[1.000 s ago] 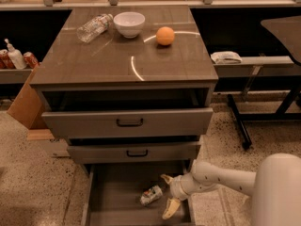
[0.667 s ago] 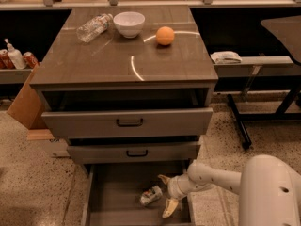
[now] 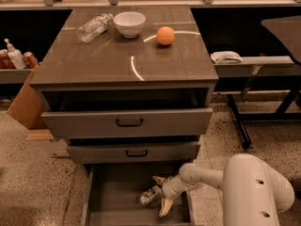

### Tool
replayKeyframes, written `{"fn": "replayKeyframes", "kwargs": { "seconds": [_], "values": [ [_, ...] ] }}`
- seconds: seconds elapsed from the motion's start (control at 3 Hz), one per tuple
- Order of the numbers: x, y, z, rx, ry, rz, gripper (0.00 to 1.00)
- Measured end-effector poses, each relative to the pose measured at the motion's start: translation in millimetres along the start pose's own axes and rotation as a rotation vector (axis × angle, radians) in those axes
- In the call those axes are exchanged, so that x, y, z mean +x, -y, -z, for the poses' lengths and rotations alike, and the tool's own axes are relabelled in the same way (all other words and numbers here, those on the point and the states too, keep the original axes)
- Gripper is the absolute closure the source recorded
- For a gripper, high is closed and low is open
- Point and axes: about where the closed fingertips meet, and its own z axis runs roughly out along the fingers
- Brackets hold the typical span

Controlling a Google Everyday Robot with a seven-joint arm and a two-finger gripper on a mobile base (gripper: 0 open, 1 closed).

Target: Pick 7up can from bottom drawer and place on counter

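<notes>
The claw (image 3: 159, 196) reached down into the bottom drawer (image 3: 113, 192), its fingers spread wide apart, gripping nothing; the 7up can (image 3: 149, 195) (lying tipped on the drawer floor) sat at their mouth.

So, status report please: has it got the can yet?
Gripper open, low in bottom drawer, right beside 7up can. Can lying on drawer floor, not lifted. Upper drawers ajar overhead.
</notes>
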Motion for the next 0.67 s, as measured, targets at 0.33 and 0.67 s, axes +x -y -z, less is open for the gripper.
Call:
{"fn": "replayKeyframes", "kwargs": {
  "seconds": [0.33, 0.67],
  "values": [
    [9.3, 4.6, -23.2, -0.024, 0.004, 0.020, 0.00],
    [14.3, 6.5, -37.2, -0.043, 0.012, 0.022, 0.00]
  ]
}}
